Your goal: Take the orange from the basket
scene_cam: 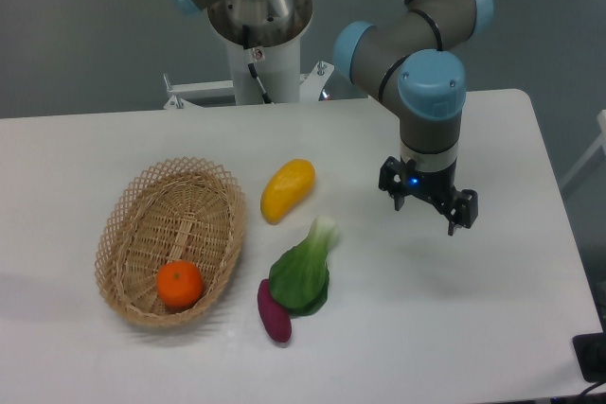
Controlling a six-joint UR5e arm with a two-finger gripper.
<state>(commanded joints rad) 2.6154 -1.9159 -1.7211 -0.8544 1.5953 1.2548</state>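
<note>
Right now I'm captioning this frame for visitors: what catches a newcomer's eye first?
The bright orange lying in the near end of the wicker basket at left. Next, the gripper hanging open over bare table at right, well apart from the basket.

On the white table (492,309) lie a yellow mango (287,189), a green bok choy (303,272) and a purple sweet potato (274,310).

arm (417,16): upper links cut by top edge | dark object (591,357): cut at right edge
</note>
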